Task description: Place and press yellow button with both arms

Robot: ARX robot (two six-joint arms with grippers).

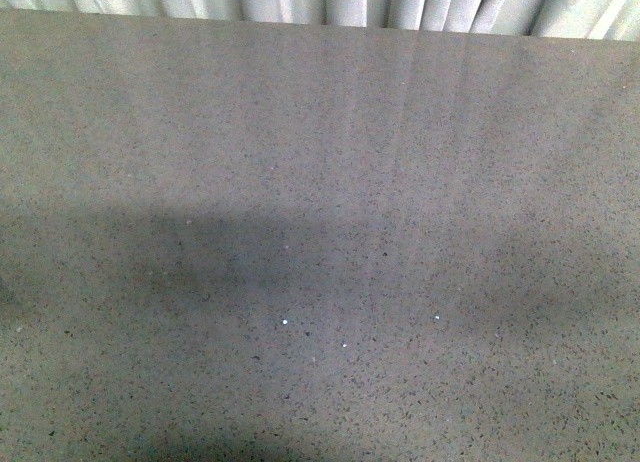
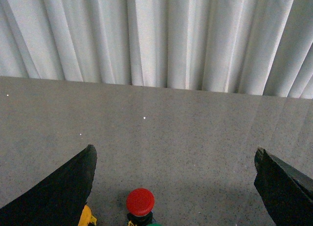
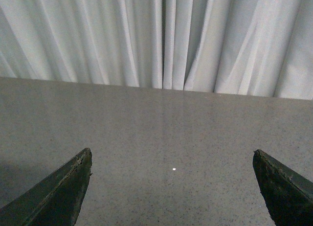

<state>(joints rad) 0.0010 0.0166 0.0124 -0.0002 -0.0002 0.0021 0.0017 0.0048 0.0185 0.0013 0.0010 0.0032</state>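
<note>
left gripper (image 2: 174,150): fingers spread wide, nothing between them. right gripper (image 3: 171,151): also spread wide and empty, with only bare table (image 3: 166,128) ahead and the curtain (image 3: 161,35) beyond.

yellow button (image 2: 88,217): only a sliver of yellow shows, close in under the left gripper and tucked against the inner edge of one finger (image 2: 63,192). i take it for the target, but cap and base are mostly hidden, so i cannot tell whether it stands upright. a red button (image 2: 140,201) stands beyond and below the left gripper's fingers, left of centre, and a green cap (image 2: 154,224) peeks in just beside it.

risks, as i judge them:
- if the left gripper closes where it is, it closes on air, taking neither the red button nor the yellow.
- the finger beside the yellow one could tip or shove it, because it is off to the side of the opening.
- the three buttons crowd together, so a nudge to one may disturb the others.
- the front view shows none of the buttons and neither arm, so i have no cross-check there.
- the right gripper has no sight of the target, so a press from that side would be blind.
</note>
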